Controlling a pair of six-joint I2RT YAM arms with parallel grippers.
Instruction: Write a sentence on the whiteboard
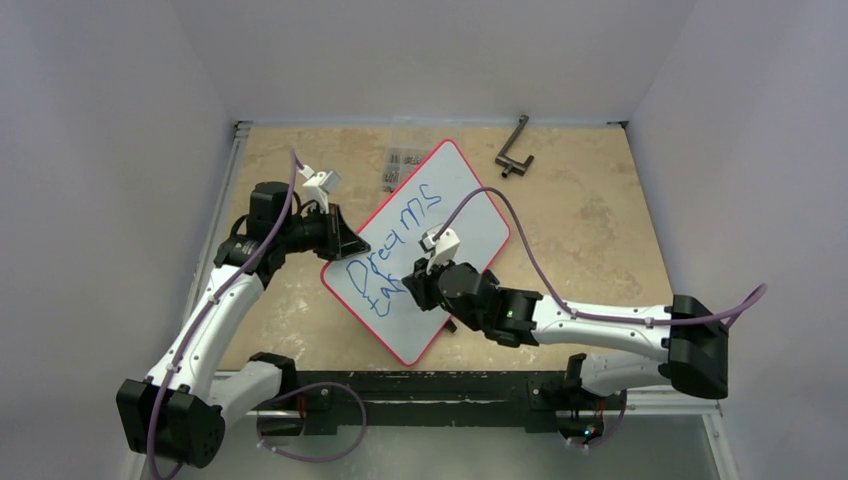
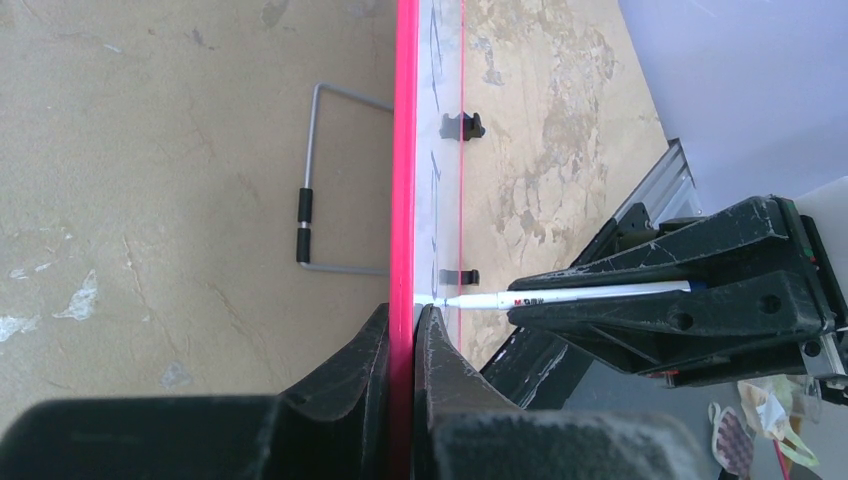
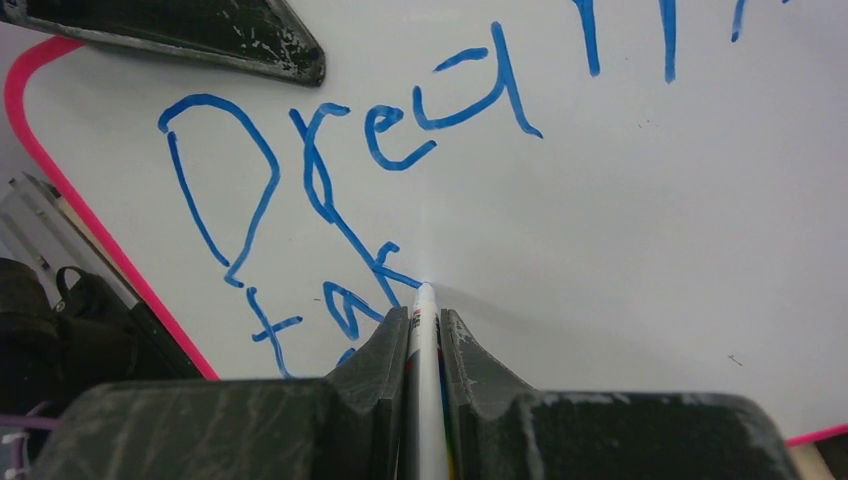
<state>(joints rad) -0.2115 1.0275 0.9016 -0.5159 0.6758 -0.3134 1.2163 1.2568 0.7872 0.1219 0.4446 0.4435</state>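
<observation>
Since the whiteboard would probably slide under pen pressure, its rim is pinched tight by the left gripper, and it's set diagonally mid-table. A marker is clamped in the right gripper, tip pressed to the board early in line two of the sentence, so more looks left to be written.

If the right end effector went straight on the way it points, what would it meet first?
The whiteboard; the marker in the right end effector looks to be touching it.
</observation>
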